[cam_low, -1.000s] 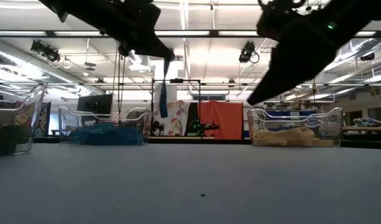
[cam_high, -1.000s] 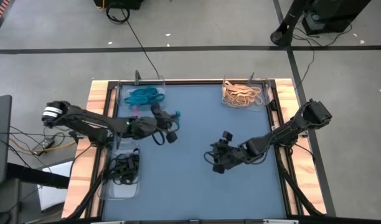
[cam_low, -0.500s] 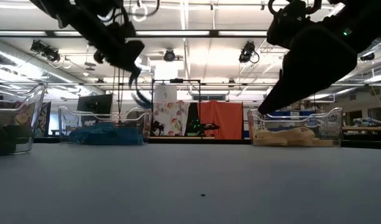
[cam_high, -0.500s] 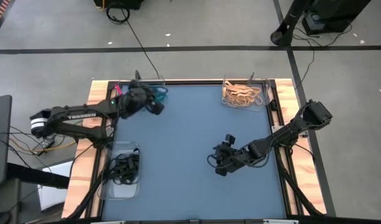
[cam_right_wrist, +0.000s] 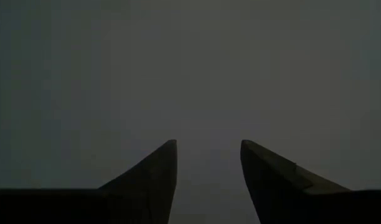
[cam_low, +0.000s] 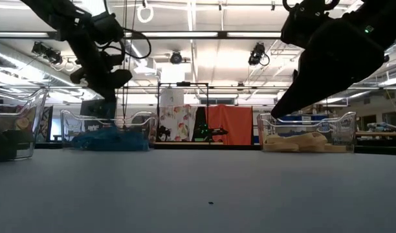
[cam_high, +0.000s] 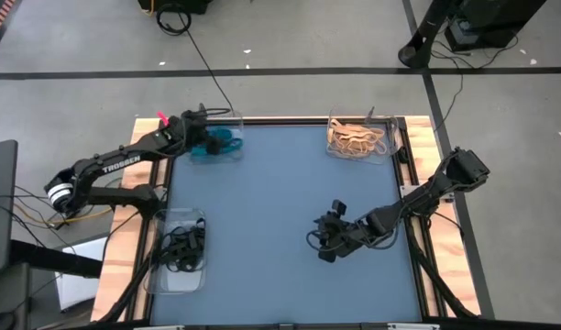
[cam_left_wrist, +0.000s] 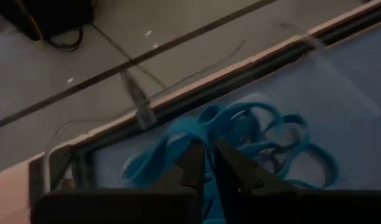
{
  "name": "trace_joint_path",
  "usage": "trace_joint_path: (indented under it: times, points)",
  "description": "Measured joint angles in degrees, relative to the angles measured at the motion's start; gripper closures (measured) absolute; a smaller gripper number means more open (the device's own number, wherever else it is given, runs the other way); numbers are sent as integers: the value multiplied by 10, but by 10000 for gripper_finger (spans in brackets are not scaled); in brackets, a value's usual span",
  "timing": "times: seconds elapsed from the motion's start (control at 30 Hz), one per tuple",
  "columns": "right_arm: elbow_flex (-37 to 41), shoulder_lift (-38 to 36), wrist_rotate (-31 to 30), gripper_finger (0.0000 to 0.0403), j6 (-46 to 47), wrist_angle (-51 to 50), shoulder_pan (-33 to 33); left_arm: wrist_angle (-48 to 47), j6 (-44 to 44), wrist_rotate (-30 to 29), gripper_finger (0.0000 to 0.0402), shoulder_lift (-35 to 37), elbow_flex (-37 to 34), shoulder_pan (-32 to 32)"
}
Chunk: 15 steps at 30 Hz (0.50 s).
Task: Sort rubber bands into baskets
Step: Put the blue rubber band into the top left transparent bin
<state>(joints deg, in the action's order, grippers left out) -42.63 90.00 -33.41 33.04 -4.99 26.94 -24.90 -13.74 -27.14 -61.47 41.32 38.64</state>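
teal rubber bands heaped in the far-left basket, directly beneath the left gripper, loops sprawling along the basket's long side. left gripper poised over that heap, fingers parted only a sliver; impossible to tell whether a band hangs between them (blue shows in the narrow gap, but may be the pile below). tan bands in the far-right basket, black bands in the near-left basket. no loose bands visible on the blue mat. right gripper low over the mat near centre, well apart from every basket, fingers about half open on nothing.
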Motion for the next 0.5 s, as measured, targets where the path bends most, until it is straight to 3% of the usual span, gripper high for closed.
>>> trace_joint_path:
  times: [0.3, 0.5]
  points:
    - [0, 0, 0, 215, 0, 4, 0, -24, 10, 8, 306, 0, 0, 9]
    - [0, -3, -6, 215, -5, 14, -1, -28, 22, 24, 243, 4, 0, 9]
